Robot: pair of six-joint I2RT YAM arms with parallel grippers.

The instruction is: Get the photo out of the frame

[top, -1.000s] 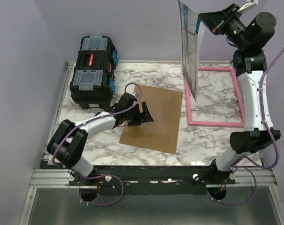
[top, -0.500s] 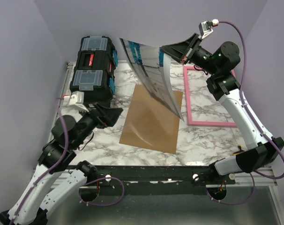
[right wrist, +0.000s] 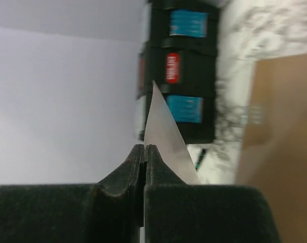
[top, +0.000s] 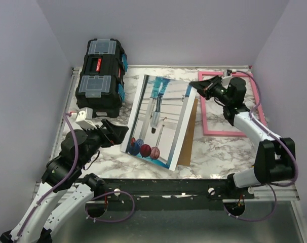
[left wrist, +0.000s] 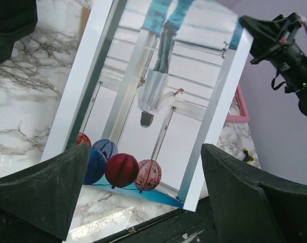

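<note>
The photo point(top: 158, 119) faces up, showing pale structures and red and blue balls near its front end. It slopes over the brown backing board, its near end low by the table's front edge. My right gripper point(top: 196, 86) is shut on its far right corner; in the right wrist view the photo point(right wrist: 168, 142) shows as a thin sliver rising from the closed right gripper point(right wrist: 144, 148). The pink frame point(top: 229, 132) lies flat on the marble at the right, with bare tabletop showing inside it. My left gripper point(top: 118, 134) hangs open left of the photo point(left wrist: 158, 96), holding nothing.
A black toolbox point(top: 100, 76) stands at the back left. The brown backing board point(top: 186, 147) lies flat under the photo's right side. Lilac walls close in the table at the left, back and right. The black rail point(top: 158, 185) runs along the front edge.
My right arm has swung the photo from upright above the frame down and left, face up over the board. The left arm pulled back off the board and its jaws widened.
</note>
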